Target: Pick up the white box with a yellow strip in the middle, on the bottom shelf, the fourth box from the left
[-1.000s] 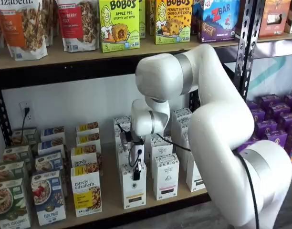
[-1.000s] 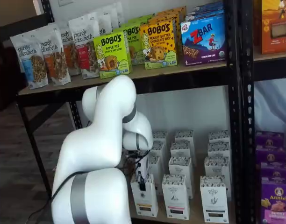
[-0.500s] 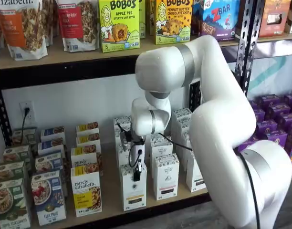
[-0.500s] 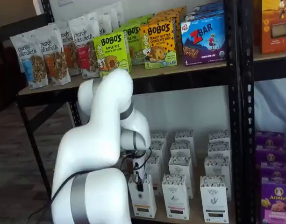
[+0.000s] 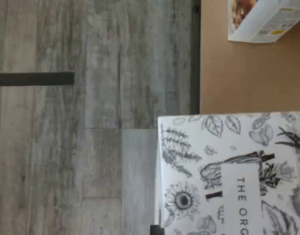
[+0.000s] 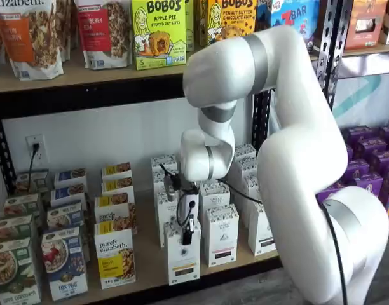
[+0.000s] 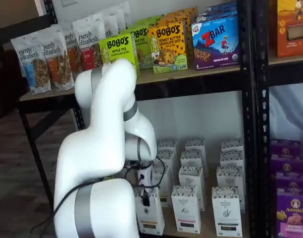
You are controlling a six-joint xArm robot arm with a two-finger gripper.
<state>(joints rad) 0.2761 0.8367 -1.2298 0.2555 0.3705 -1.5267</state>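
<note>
While the gripper [image 6: 187, 236] is sitting clamped on the top of the white box [image 6: 182, 257], fingers clenched on its upper edge in both shelf views, the box is standing at the front lip of the bottom shelf [image 6: 143, 254], apparently jutting a little past the front rail. The wrist view is showing the box's leaf-patterned top [image 5: 233, 171] hanging out over the grey floor, with the tan shelf board behind it, so the box is looking already drawn forward of its row.

Relative to the white box: a twin carton [image 6: 221, 234] is standing just beside it toward the arm's base, more twins are lined up behind it, and the purely elizabeth box [image 6: 115, 254] is standing near on the other side, with a clear gap of bare board between.

Judged step: pulling the box clear of the shelf. To do it well, I'd be keeping the grip firm and the carton upright, since it is tall and narrow and held only by its top, so it could swing or slip. Drawing straight out, away from the row, is avoiding the twin carton beside it. Lifting slightly before moving out would be keeping the base from catching the front rail. Whether the base is touching the board I cannot tell.
</note>
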